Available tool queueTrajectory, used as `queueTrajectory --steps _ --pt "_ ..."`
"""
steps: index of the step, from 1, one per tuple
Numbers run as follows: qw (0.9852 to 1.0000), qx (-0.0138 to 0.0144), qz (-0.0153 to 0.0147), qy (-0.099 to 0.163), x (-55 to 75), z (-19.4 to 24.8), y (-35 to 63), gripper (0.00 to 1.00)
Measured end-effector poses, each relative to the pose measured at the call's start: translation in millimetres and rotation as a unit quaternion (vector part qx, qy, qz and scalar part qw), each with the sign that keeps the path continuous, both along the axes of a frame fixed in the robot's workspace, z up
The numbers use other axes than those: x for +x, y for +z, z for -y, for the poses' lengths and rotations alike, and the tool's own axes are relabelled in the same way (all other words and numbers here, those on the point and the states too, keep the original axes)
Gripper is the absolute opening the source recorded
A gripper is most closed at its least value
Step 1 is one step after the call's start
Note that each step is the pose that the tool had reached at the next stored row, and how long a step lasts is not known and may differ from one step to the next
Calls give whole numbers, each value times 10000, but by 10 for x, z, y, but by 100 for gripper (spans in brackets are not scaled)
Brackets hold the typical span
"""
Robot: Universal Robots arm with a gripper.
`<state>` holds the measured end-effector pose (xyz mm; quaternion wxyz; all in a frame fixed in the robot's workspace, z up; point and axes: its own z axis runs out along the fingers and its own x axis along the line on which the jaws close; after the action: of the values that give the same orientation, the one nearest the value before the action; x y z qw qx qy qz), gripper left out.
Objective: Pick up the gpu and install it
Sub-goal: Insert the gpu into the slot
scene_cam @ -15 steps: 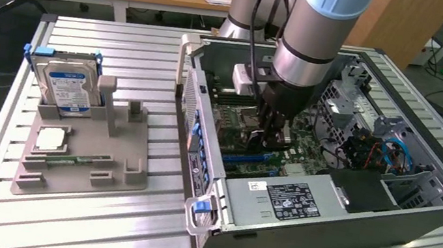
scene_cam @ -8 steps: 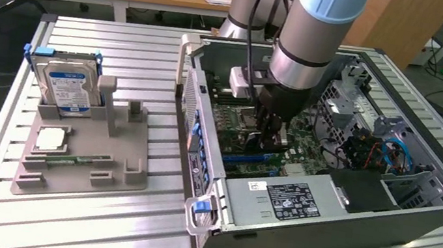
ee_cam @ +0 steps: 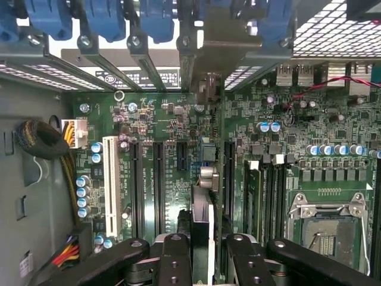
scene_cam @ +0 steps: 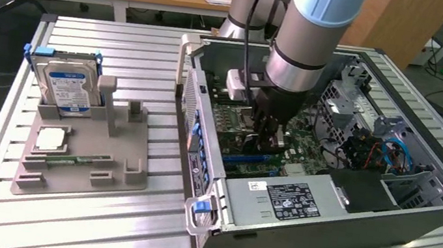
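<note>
My gripper (scene_cam: 268, 134) reaches down inside the open computer case (scene_cam: 420, 206), low over the green motherboard (scene_cam: 231, 122). In the wrist view the gpu (ee_cam: 201, 229) appears edge-on as a thin dark card held between my black fingers (ee_cam: 174, 259), and the gripper (ee_cam: 208, 253) is shut on it. The card runs along the black expansion slots (ee_cam: 178, 155), and its pale metal end bracket (ee_cam: 208, 89) reaches the rear slot openings of the case. Whether its edge sits in a slot is hidden by the card itself.
Blue slot latches (ee_cam: 107, 18) line the case's rear wall. A CPU socket (ee_cam: 324, 223) and a white slot (ee_cam: 110, 185) flank the card. Outside the case, a grey fixture (scene_cam: 86, 150) holds the silver hard drive (scene_cam: 69, 88) and a green memory stick (scene_cam: 80, 159). The power supply (scene_cam: 289, 200) sits nearby.
</note>
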<state>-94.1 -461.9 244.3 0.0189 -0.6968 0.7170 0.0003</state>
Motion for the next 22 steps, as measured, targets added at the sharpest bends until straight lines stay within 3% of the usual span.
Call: queueTrajectory --steps 22 --pt "10000 6 2 0 -33 0 -17 27"
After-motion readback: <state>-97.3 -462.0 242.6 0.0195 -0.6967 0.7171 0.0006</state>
